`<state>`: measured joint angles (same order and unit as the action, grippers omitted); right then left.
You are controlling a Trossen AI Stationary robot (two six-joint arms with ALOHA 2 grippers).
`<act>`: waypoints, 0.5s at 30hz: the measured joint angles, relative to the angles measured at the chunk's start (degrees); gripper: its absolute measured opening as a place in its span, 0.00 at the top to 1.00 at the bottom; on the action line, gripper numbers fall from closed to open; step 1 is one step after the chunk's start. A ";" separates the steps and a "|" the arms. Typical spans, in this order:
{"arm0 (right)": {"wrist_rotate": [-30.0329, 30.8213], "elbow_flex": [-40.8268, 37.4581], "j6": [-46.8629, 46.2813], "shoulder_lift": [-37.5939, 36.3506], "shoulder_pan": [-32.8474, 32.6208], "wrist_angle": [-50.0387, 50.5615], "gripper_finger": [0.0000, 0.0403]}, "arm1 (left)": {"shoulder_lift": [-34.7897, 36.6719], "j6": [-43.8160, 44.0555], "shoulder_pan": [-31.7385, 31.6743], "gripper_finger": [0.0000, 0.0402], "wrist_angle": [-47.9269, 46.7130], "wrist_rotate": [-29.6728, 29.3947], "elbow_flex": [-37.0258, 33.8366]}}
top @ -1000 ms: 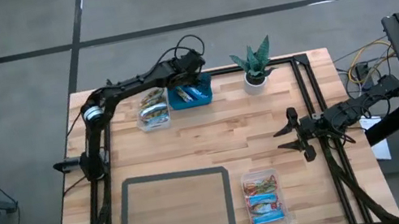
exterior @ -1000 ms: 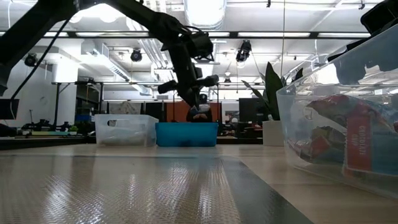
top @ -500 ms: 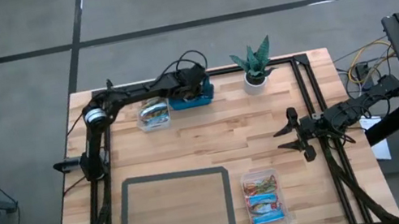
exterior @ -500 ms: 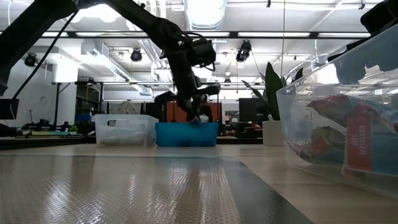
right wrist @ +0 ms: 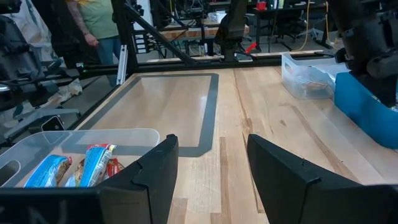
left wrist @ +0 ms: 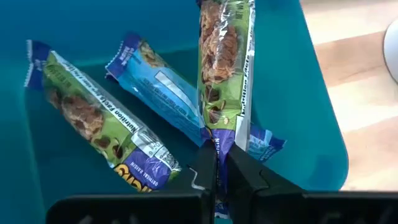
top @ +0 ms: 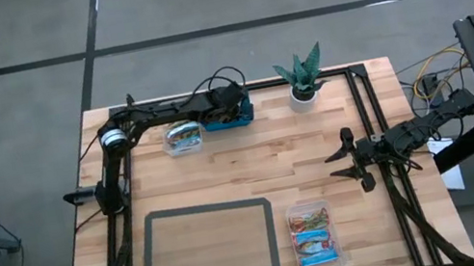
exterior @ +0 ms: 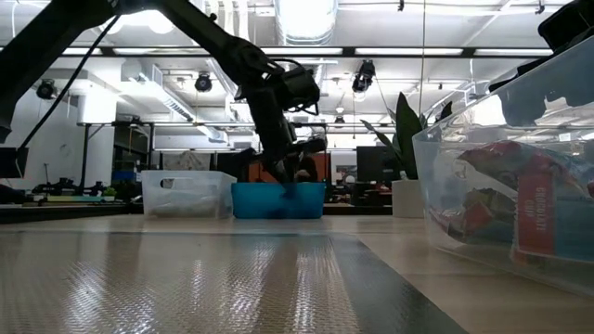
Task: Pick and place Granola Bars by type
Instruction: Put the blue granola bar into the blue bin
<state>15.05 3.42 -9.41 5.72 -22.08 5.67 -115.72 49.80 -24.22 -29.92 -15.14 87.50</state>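
The left gripper (left wrist: 216, 180) is reaching into the teal bin (top: 232, 114) at the surface's far edge, its fingers clamped on the end of a green-and-purple granola bar (left wrist: 225, 68). Two more bars are lying on the bin floor, one blue (left wrist: 168, 87), one green (left wrist: 93, 121). A clear tub (top: 183, 137) is sitting just beside the bin, and a potted plant (top: 302, 77) is standing near it. The right gripper (top: 345, 161) is waiting near the right edge, jaws apart and empty. Another clear tub (top: 315, 234) of bars is occupying the near edge beside the grey-bordered mat (top: 208, 252).
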 joint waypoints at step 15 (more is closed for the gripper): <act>0.01 0.00 0.00 0.00 0.00 0.00 0.55 | 0.07 -0.62 -0.10 0.79 4.16 1.05 -0.22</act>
<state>15.06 3.42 -9.41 5.72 -22.09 5.67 -115.66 49.18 -24.32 -25.76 -14.09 87.29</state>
